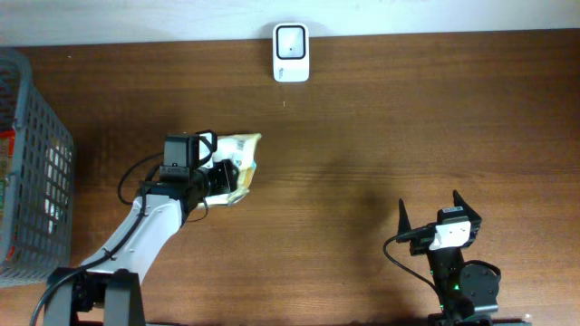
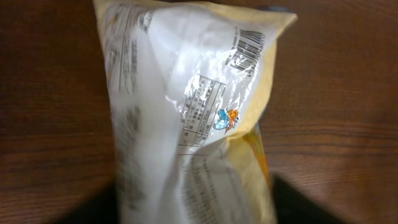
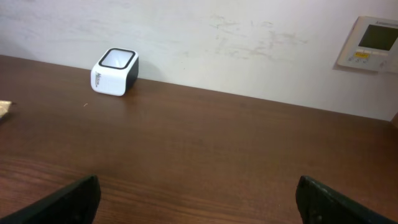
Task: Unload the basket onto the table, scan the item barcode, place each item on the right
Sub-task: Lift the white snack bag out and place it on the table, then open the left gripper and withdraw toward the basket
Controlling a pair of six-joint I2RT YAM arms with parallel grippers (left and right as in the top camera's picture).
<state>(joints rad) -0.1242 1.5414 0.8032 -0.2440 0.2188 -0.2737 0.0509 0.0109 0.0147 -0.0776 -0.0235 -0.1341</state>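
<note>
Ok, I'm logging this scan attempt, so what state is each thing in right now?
Left tool: around the snack bag; whether it grips is unclear.
Snack bag: barcode facing the left wrist camera.
Right tool: open, empty.
Scanner: standing by the wall, window up, nothing over it.
Basket: holding other items.
</note>
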